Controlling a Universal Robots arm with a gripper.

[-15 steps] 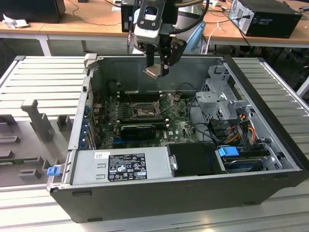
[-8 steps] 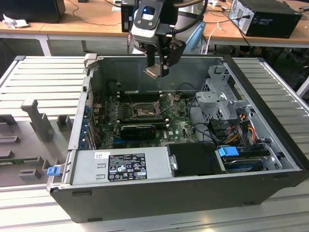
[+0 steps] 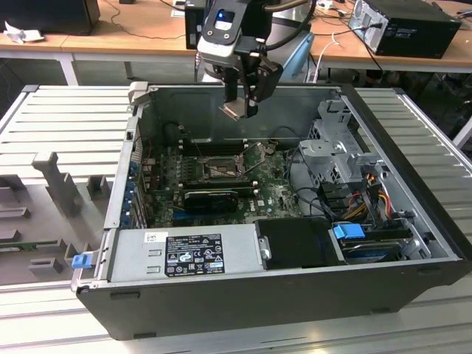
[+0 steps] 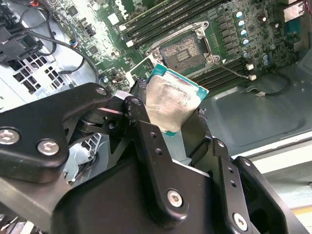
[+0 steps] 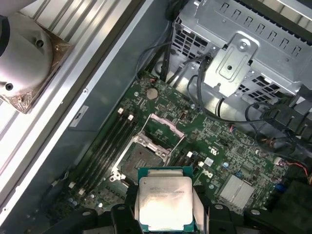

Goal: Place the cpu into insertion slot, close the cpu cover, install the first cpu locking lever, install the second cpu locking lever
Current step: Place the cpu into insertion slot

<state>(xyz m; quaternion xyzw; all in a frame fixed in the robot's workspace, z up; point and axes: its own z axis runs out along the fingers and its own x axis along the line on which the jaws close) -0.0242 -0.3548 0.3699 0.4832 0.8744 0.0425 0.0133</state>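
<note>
The cpu (image 5: pixel 165 202), a small flat square chip with a dull silver metal lid on a green-edged board, hangs above the open computer case (image 3: pixel 413 243). The black claw (image 5: pixel 165 210) pinches its opposite edges. It looks light, stiff, smooth and delicate underneath, so the edges seem the safest hold. The square black insertion slot (image 5: pixel 140 158) lies bare below, and its thin metal cpu cover (image 5: pixel 163 131) appears swung open.

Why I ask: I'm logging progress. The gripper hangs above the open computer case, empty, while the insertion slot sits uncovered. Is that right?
Not quite: the gripper is not empty. Both wrist views show it shut on the cpu, a square silver-topped chip. The rest stands: it hangs above the open computer case, and the insertion slot sits uncovered.
</note>
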